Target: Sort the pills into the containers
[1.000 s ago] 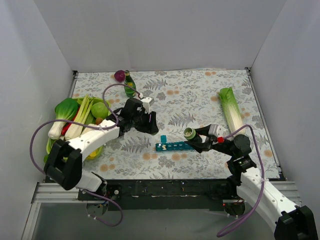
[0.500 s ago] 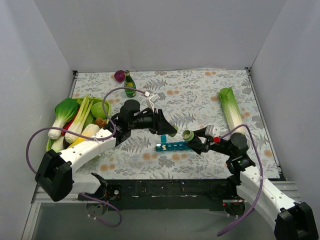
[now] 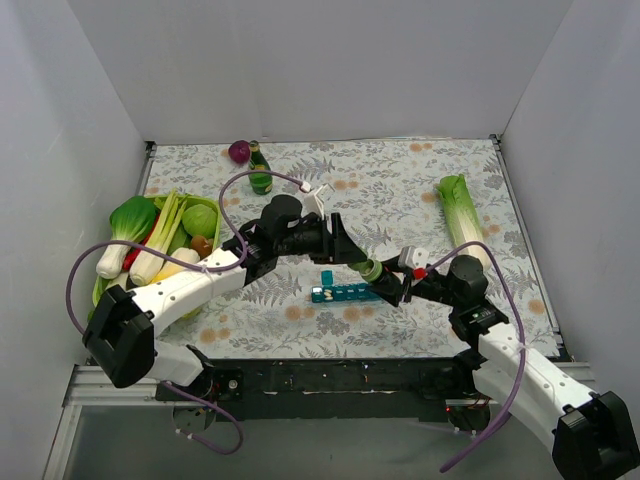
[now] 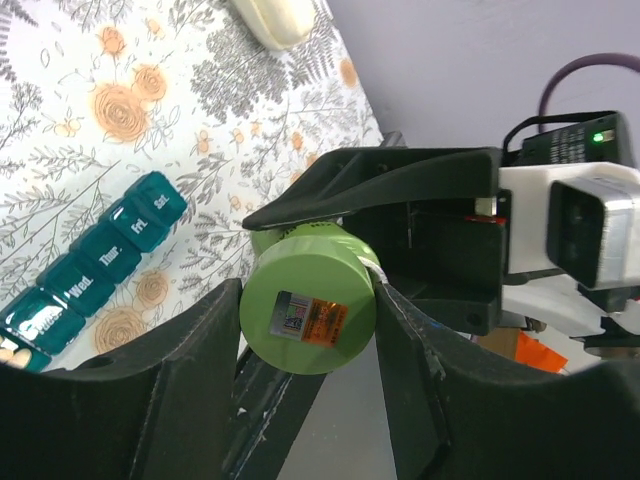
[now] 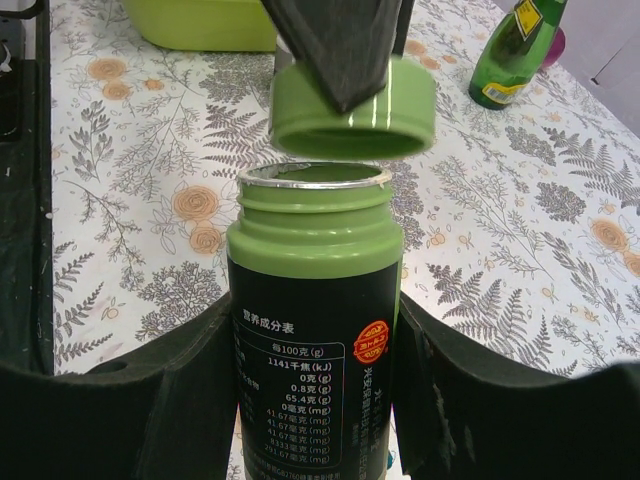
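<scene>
My right gripper (image 5: 315,352) is shut on a green pill bottle with a black label (image 5: 315,300) and holds it above the table, its mouth open. My left gripper (image 4: 307,322) is shut on the bottle's green cap (image 4: 307,312), which hangs just clear of the mouth (image 5: 352,110). In the top view the two grippers, left (image 3: 350,258) and right (image 3: 387,287), meet over the right end of the teal pill organiser (image 3: 345,294). The organiser lies flat, with one lid raised at its left end. Its labelled compartments show in the left wrist view (image 4: 95,265).
A green tray (image 3: 212,210) of vegetables stands at the left. A long pale-green cabbage (image 3: 462,215) lies at the right. A dark green glass bottle with a yellow label (image 3: 260,172) and a purple onion (image 3: 239,151) stand at the back. Grey walls enclose three sides.
My left arm has swung right from beside the tray to the bottle's mouth. My right gripper has held the bottle nearly in place.
</scene>
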`<state>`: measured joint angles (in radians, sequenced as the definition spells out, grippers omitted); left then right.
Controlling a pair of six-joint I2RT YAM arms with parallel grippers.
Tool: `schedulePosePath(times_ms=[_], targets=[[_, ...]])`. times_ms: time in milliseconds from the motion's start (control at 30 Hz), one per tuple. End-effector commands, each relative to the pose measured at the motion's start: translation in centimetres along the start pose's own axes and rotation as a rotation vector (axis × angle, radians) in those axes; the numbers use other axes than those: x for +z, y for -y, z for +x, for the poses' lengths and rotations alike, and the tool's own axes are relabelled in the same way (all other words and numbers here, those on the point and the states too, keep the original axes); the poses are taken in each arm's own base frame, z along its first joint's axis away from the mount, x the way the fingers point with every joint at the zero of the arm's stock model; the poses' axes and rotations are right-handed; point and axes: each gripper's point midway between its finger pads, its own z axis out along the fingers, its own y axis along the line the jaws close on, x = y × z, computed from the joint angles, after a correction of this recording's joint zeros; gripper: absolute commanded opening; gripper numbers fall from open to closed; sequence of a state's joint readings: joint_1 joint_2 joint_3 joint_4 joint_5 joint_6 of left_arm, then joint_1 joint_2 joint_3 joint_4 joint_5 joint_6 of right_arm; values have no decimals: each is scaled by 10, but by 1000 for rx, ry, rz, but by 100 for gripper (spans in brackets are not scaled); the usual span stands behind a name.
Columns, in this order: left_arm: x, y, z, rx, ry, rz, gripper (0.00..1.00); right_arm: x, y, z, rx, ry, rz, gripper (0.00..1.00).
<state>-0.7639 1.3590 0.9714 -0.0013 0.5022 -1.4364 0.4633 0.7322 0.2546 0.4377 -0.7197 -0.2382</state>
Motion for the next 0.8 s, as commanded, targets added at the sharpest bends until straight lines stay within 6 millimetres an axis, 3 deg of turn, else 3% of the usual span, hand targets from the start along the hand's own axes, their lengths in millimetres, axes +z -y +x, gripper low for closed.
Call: schedulePosePath(times_ms=[0,400,733,767], targets=[[5,0,0,-7,-6,-70,18,4,12,-29,-79,41,22,1],[14,18,8,-4,-44,-30,17,6,17,-24,-81,-11,37,1],[26,9,18,13,-74,-129,13,7,18,-21,-75,-56,37,1],[28,15,12,26,-67,-130,13,7,20,-23,-77,-57,41,1]])
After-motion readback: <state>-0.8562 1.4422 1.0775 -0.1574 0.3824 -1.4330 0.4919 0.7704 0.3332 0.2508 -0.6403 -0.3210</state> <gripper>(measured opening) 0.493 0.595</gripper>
